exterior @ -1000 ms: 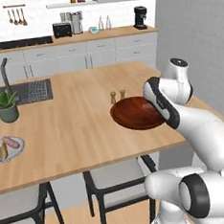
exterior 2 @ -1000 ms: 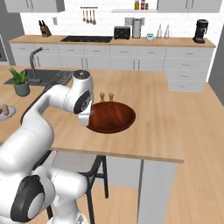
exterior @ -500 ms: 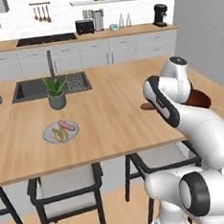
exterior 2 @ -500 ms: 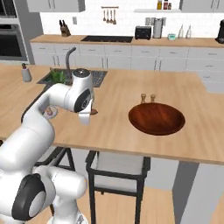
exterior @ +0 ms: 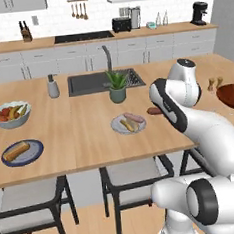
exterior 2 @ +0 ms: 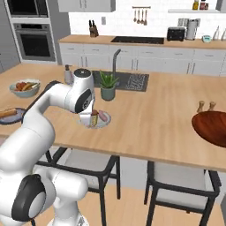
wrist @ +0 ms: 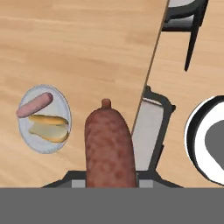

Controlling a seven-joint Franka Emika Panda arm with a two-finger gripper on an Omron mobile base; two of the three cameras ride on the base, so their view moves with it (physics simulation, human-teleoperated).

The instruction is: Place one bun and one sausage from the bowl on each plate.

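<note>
Sausage [wrist: 109,146] delivery is the step in hand: the pincer [exterior: 156,110] grips one, carried over the table [exterior: 85,132] just beside the grey-white plate [exterior: 117,125], which already has a bun [wrist: 49,124] and sausage. The blue plate [exterior: 22,152] at the far left appears to hold a bun with a sausage in it, though it is small. Next, travel there and lower before release. The bowl [exterior 2: 212,128] sits well apart.

- Pale plate [exterior: 116,128] on the counter [exterior: 86,142], in front of the potted plant [exterior: 117,85]; one bun [exterior: 126,124] and one sausage [exterior: 134,118] on it.
- Second plate [exterior: 36,152] far left, with a sausage in a bun [exterior: 16,151].
- Fruit bowl [exterior: 9,115] behind it.
- Held sausage [wrist: 109,151], apparently in the gripper [wrist: 109,178], right of the pale plate.
- Wide bowl [exterior 2: 212,127] at the counter's right end.
</note>
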